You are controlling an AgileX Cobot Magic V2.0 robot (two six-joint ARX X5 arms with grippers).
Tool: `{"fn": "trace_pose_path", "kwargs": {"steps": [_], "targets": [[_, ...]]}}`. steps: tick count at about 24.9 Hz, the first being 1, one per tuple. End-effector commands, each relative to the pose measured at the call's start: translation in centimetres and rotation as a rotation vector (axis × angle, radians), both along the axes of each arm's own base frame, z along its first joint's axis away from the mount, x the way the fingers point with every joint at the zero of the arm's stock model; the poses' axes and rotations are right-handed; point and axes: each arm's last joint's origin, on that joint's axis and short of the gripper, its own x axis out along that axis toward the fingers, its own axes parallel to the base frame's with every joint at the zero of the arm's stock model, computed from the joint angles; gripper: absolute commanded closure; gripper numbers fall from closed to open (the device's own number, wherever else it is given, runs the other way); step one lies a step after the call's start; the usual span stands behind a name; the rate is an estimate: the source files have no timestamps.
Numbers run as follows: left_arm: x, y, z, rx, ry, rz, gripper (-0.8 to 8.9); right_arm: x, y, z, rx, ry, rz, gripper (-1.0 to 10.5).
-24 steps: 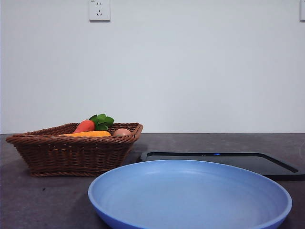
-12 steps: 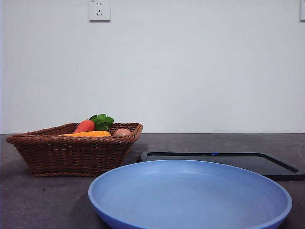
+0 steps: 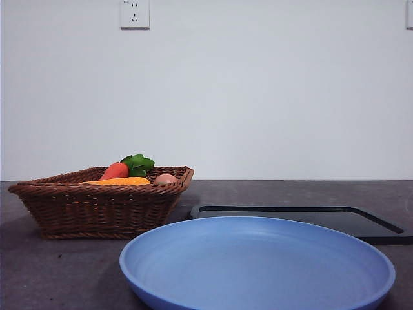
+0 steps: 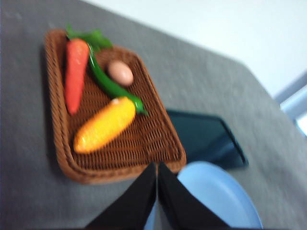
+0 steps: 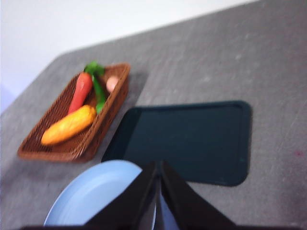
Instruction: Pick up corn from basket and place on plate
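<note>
The corn (image 4: 104, 124) lies in the brown wicker basket (image 4: 158, 143), a long yellow-orange cob; the right wrist view also shows the corn (image 5: 68, 125), and the front view shows only a strip of corn (image 3: 119, 181) over the basket (image 3: 97, 210) rim. The light-blue plate (image 3: 258, 265) sits in front, to the right of the basket. My left gripper (image 4: 157, 168) is shut, high above the basket's near edge and the plate (image 4: 218, 191). My right gripper (image 5: 159, 167) is shut too, high over the plate (image 5: 93, 191). Neither arm shows in the front view.
A red-orange carrot (image 4: 76, 74) with green leaves, a green pepper (image 4: 112, 86) and a tan egg (image 4: 120, 73) share the basket. A flat black tray (image 5: 189, 141) lies behind the plate, to the right of the basket. A grey tabletop (image 5: 216, 57) surrounds them.
</note>
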Motion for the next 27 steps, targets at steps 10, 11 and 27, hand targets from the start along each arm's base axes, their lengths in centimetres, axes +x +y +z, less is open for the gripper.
{"fn": "trace_pose_path", "kwargs": {"steps": [10,11,27], "targets": [[1.4,-0.8,3.1,0.140,0.149,-0.202,8.06,1.6,0.3,4.9,-0.155,0.209,0.199,9.4],[1.6,-1.0,3.2,0.150,0.173,-0.226,8.06,2.0,0.5,5.0,-0.161,0.247,0.225,9.4],[2.2,-1.6,2.7,0.154,0.242,-0.278,4.24,5.9,2.0,3.3,-0.128,0.475,0.326,6.3]]}}
